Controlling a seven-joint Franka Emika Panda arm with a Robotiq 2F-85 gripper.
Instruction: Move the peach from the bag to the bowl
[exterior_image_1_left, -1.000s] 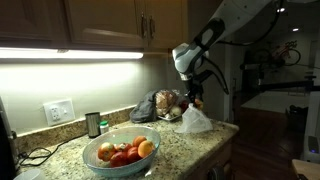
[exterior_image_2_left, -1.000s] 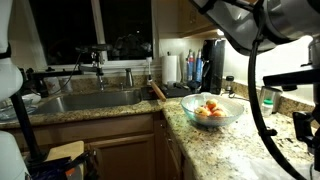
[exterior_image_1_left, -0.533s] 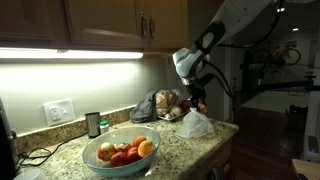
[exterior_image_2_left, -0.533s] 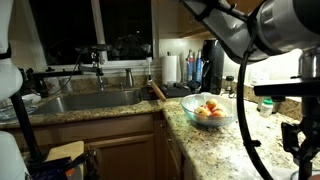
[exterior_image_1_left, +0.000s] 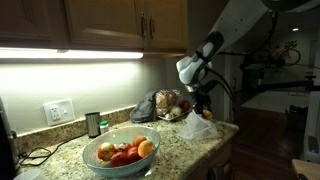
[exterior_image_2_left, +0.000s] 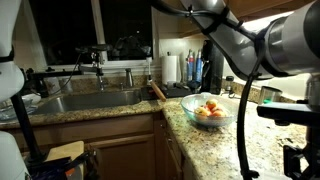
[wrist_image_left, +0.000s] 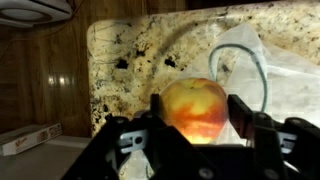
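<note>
Wrist view: the jaws are pinching the peach (wrist_image_left: 195, 110), one finger (wrist_image_left: 152, 112) on each side of it, and the fruit shows yellow-orange with a red blush. Beyond it, at about 2 o'clock, lies the bag (wrist_image_left: 270, 65), thin whitish film with its mouth gaping toward the camera, on the speckled granite tabletop (wrist_image_left: 130, 55). The peach is right at the bag's opening, overlapping it in view (I cannot tell whether it touches the film at all). In an exterior view the arm (exterior_image_1_left: 225, 35) reaches down from 1 o'clock, the wrist hanging just above the bag, which is near the tabletop's corner. The bowl (exterior_image_1_left: 118, 169), already holding several red and orange fruits (exterior_image_1_left: 126, 152), stands well apart at about 8 o'clock from the bag. A dark grey sack (exterior_image_1_left: 148, 106) slumps just behind the bag, and a small dark cup (exterior_image_1_left: 93, 124) stands behind the bowl by the wall.
</note>
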